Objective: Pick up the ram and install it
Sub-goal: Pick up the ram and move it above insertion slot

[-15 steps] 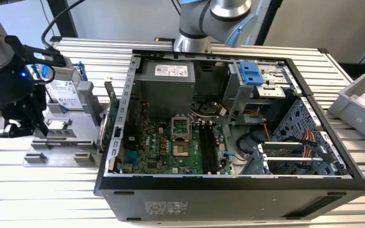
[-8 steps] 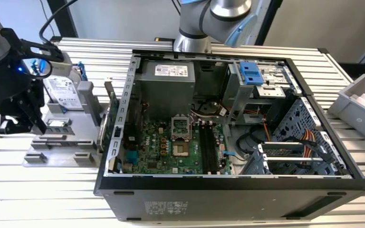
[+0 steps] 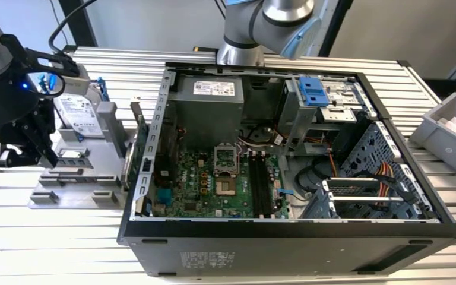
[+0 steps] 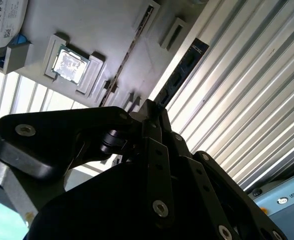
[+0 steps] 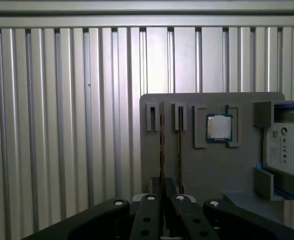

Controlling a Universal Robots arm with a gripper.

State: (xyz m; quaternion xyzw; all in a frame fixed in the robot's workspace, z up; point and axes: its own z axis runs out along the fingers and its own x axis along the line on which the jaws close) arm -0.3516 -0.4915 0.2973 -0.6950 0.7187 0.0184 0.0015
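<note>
Ram (image 4: pixel 182 75) whereabouts? Gripped or loose?

↳ Gripped, by the look of it. Pincer (image 4: pixel 156 111) narrow, tips pinched on it, dark stick poking out past them. Long axis parallel to the slots of the grey holder (image 5: pixel 237 165) and to the slats of the desk (image 5: pixel 61 125).

Out of its slot? Anything crowding it?

↳ Can't say for sure if fully clear of the slot. Seems raised a bit, hanging over the holder's edge in the second wrist view. Probably a second stick (image 5: pixel 179 132) just beside, edge-on in the next slot. Processor chip (image 5: pixel 219 127) near, hard drive (image 5: pixel 287 145) further along the holder. As for the open case (image 3: pixel 291 228): well apart, toward the exterior view's right, with its side wall in between. Nothing but the arm above the holder, going by the exterior view, so plenty of room upward.
</note>
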